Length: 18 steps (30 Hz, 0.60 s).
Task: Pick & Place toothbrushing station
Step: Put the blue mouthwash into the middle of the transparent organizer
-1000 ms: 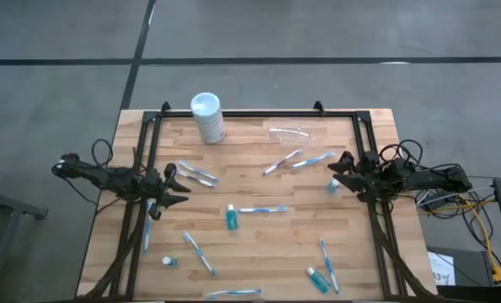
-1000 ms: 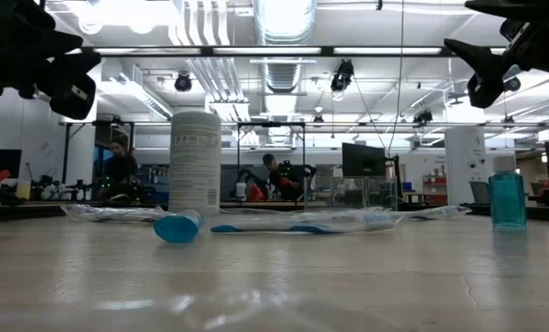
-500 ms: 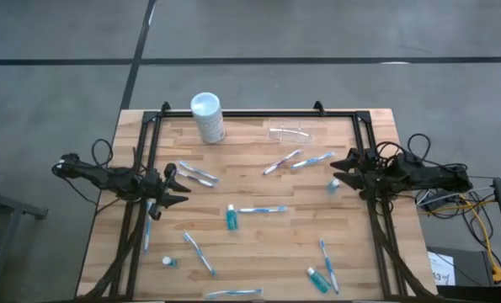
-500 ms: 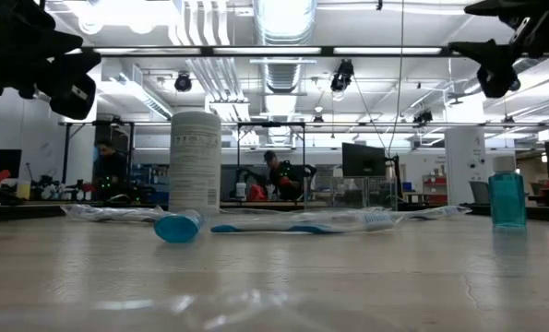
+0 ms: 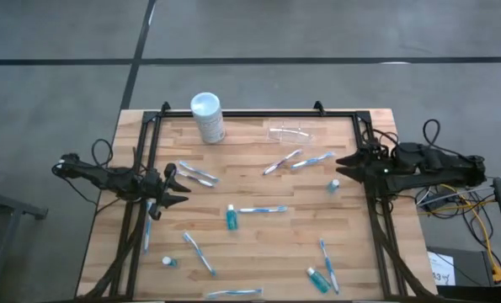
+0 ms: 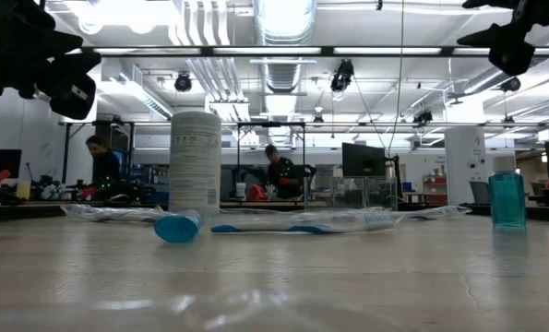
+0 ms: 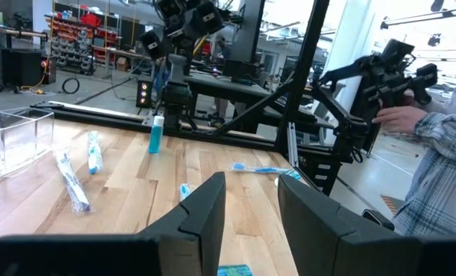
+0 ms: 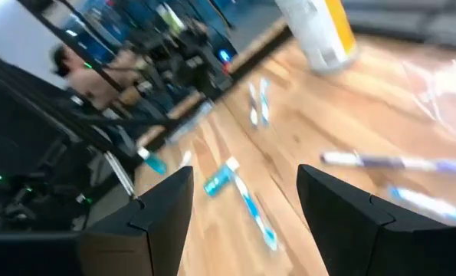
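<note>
My right claw [image 5: 341, 160] hangs empty above the wooden counter's [image 5: 258, 240] right edge, fingers spread apart. My left claw [image 5: 179, 186], fingers partly apart and empty, waits at the left edge. The small clear plastic holder [image 5: 289, 132] sits near the far edge, beside the tall white cylinder [image 5: 208, 117].
</note>
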Available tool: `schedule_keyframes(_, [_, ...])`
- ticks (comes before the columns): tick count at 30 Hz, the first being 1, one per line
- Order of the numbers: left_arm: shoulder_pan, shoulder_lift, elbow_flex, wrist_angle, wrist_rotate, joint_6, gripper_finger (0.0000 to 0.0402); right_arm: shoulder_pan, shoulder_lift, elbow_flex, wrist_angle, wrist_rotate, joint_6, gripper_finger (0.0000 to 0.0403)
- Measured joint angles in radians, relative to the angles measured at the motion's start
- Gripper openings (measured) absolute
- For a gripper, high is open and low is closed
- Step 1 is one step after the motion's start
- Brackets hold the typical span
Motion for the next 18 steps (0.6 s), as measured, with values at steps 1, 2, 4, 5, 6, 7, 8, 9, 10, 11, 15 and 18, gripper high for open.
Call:
schedule_keyframes(1, [0.0,0.0,0.0,0.0,0.0,0.0,0.0126,0.0,0.026,0.028,-0.039,0.001,0.028,0.0228])
schedule_keyframes(2, [0.0,0.0,0.0,0.0,0.0,0.0,0.0126,0.0,0.054,0.059,-0.083,0.004,0.06,0.0228])
schedule_keyframes(4, [0.0,0.0,0.0,0.0,0.0,0.0,0.0126,0.0,0.11,0.116,-0.176,0.006,0.128,0.0228])
schedule_keyframes(5, [0.0,0.0,0.0,0.0,0.0,0.0,0.0126,0.0,0.138,0.143,-0.225,0.006,0.16,0.0228])
schedule_keyframes(6, [0.0,0.0,0.0,0.0,0.0,0.0,0.0126,0.0,0.165,0.166,-0.269,0.006,0.191,0.0228])
schedule_keyframes(7, [0.0,0.0,0.0,0.0,0.0,0.0,0.0126,0.0,0.192,0.188,-0.31,0.006,0.21,0.0228])
schedule_keyframes(8, [0.0,0.0,0.0,0.0,0.0,0.0,0.0126,0.0,0.218,0.207,-0.345,0.006,0.222,0.0228])
schedule_keyframes(9, [0.0,0.0,0.0,0.0,0.0,0.0,0.0126,0.0,0.244,0.223,-0.374,0.006,0.233,0.0228])
schedule_keyframes(10, [0.0,0.0,0.0,0.0,0.0,0.0,0.0126,0.0,0.269,0.238,-0.404,0.007,0.246,0.0228])
schedule_keyframes(11, [0.0,0.0,0.0,0.0,0.0,0.0,0.0126,0.0,0.293,0.251,-0.434,0.007,0.26,0.0228])
schedule_keyframes(15, [0.0,0.0,0.0,0.0,0.0,0.0,0.0126,0.0,0.384,0.293,-0.57,0.007,0.312,0.0228])
schedule_keyframes(18, [0.0,0.0,0.0,0.0,0.0,0.0,0.0126,0.0,0.448,0.307,-0.65,0.007,0.352,0.0228])
